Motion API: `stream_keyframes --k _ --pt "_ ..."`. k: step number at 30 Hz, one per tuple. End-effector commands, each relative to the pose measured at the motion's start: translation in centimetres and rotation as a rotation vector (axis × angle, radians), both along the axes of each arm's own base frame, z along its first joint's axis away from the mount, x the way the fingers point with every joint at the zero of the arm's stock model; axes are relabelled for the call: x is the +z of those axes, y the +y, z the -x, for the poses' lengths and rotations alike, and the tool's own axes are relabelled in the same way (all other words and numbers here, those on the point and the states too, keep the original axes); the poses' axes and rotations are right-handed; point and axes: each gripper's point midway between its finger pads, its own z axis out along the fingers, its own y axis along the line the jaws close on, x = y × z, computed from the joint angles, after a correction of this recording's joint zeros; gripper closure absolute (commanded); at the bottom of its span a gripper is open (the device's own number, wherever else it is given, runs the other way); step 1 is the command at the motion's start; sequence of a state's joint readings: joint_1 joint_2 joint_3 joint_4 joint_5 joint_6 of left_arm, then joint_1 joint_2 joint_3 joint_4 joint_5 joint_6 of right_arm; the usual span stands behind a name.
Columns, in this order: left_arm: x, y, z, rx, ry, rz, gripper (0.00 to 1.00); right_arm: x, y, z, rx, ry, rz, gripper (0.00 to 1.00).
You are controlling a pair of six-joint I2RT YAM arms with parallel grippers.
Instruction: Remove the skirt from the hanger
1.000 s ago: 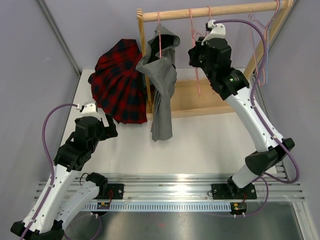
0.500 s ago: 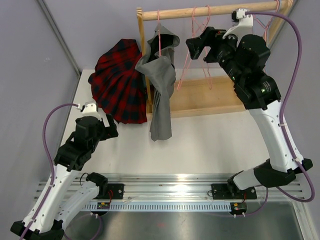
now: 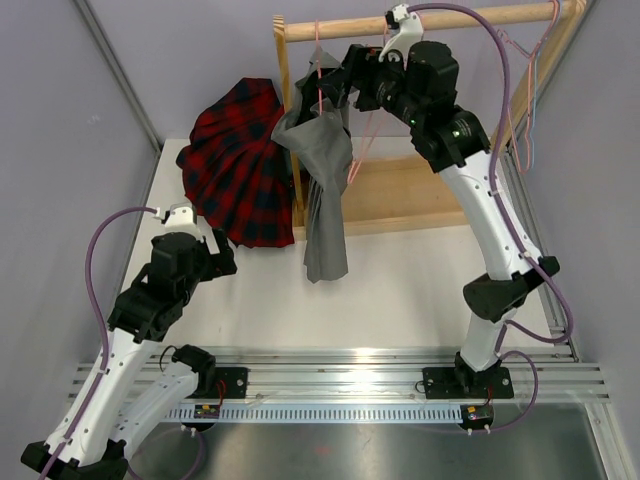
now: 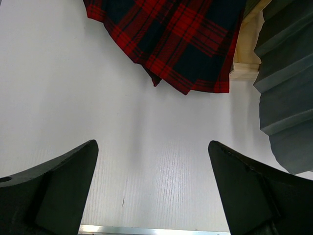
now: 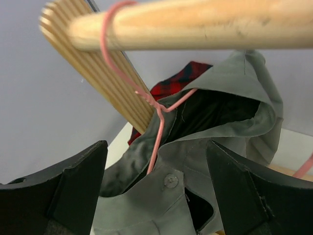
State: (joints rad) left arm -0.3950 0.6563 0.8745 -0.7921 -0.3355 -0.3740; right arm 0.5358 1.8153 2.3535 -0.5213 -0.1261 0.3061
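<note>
The tartan skirt (image 3: pixel 235 165) hangs fanned out at the left of the rack; its hem (image 4: pixel 181 39) shows in the left wrist view. My left gripper (image 3: pixel 218 258) (image 4: pixel 152 186) hovers open over bare table just in front of it. An empty pink hanger (image 3: pixel 362 140) hangs from the wooden rod (image 3: pixel 470 20) behind my right arm. My right gripper (image 3: pixel 335 85) (image 5: pixel 156 191) is open, up at the rod, facing the buttoned waistband of a grey pleated garment (image 5: pixel 195 161) that hangs on another pink hanger (image 5: pixel 157 127).
The wooden rack's left post (image 3: pixel 288 120) stands between the tartan skirt and the grey garment (image 3: pixel 325 190). More wire hangers, pink and light blue (image 3: pixel 525 100), hang at the rod's right end. The rack's base board (image 3: pixel 420 195) lies behind.
My right gripper has opened and let go of the pink hanger at the rod. It then swung left along the rod to the grey garment. The left arm has not moved.
</note>
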Motion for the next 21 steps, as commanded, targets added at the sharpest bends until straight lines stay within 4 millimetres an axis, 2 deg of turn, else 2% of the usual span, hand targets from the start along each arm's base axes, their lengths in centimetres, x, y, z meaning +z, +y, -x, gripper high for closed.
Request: stream_keyframes --k 1,6,12,14,15,16,21 --pt "0.4 -0.8 -0.4 -0.030 -0.024 0.023 0.01 0.6 1.5 0.2 0.041 -0.009 -0.032 0.12" --pt "0.3 -0.9 -0.4 -0.036 -0.023 0.026 0.01 -1.4 2.8 -1.4 0.041 0.018 -0.018 0.15" --pt "0.2 -1.0 -0.4 -0.043 -0.020 0.028 0.01 -2.3 3.5 -2.8 0.021 0.030 -0.023 0.22" --pt "0.3 -1.1 -0.4 -0.045 -0.021 0.030 0.01 -2.6 3.8 -3.4 0.018 0.034 -0.030 0.31" --pt "0.2 -1.1 -0.4 -0.047 -0.019 0.029 0.01 -2.8 3.9 -3.7 0.011 0.039 -0.034 0.41" --pt "0.2 -1.1 -0.4 -0.049 -0.019 0.029 0.01 -2.7 4.0 -3.8 0.011 0.037 -0.039 0.47" --pt "0.2 -1.3 -0.4 -0.056 -0.018 0.032 0.01 -2.7 4.2 -4.5 -0.002 0.040 -0.059 0.66"
